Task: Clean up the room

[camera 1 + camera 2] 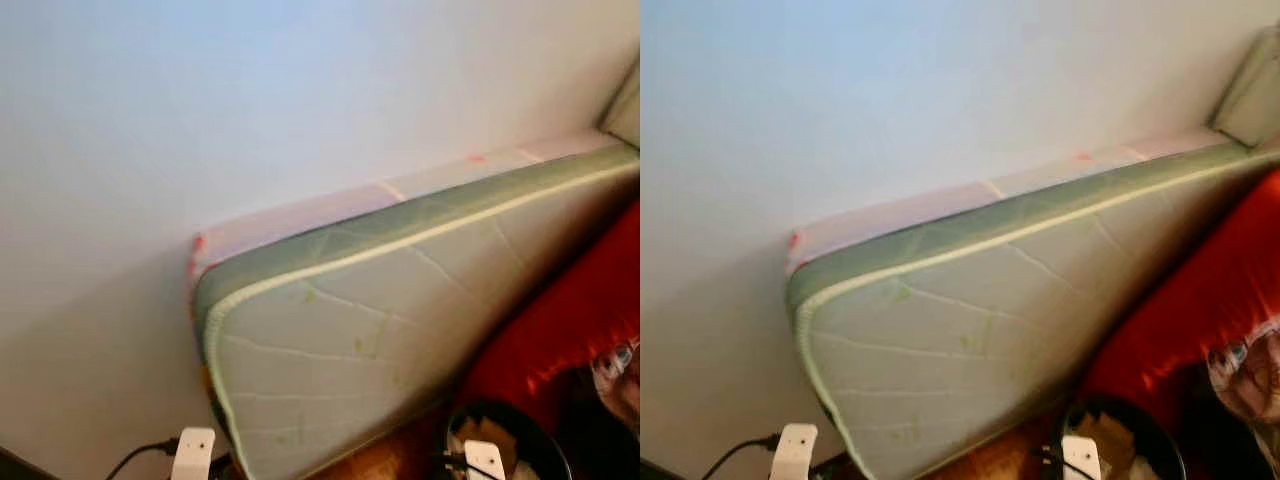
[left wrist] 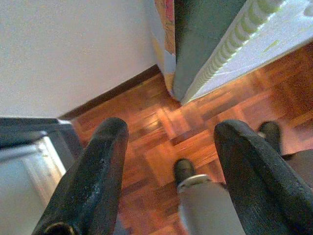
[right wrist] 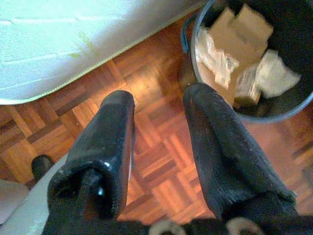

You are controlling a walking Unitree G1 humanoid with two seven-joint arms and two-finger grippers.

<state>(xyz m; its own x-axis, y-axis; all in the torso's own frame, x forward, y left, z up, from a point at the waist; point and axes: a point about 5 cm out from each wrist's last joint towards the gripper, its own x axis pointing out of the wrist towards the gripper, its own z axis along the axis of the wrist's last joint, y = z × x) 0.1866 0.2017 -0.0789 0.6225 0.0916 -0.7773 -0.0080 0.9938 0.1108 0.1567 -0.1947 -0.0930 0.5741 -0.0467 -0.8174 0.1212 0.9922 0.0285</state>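
Observation:
A pale green mattress (image 1: pixel 350 340) stands on its edge against the white wall (image 1: pixel 200 120). To its right a black bin (image 1: pixel 522 413) sits on the parquet floor, holding cardboard scraps (image 3: pixel 239 29) and crumpled paper. My right gripper (image 3: pixel 159 95) hangs open above the floor beside the bin's rim (image 3: pixel 192 51), with nothing between its fingers. My left gripper (image 2: pixel 173 127) is open too and holds nothing; it hangs over the parquet (image 2: pixel 146 103) near the mattress corner (image 2: pixel 195 73).
A red cloth-like mass (image 1: pixel 580 320) lies right of the mattress with a crumpled patterned cloth by it. A black cable (image 1: pixel 135 457) runs to the left gripper's white mount. A grey metal frame (image 2: pixel 29 147) stands beside the left gripper.

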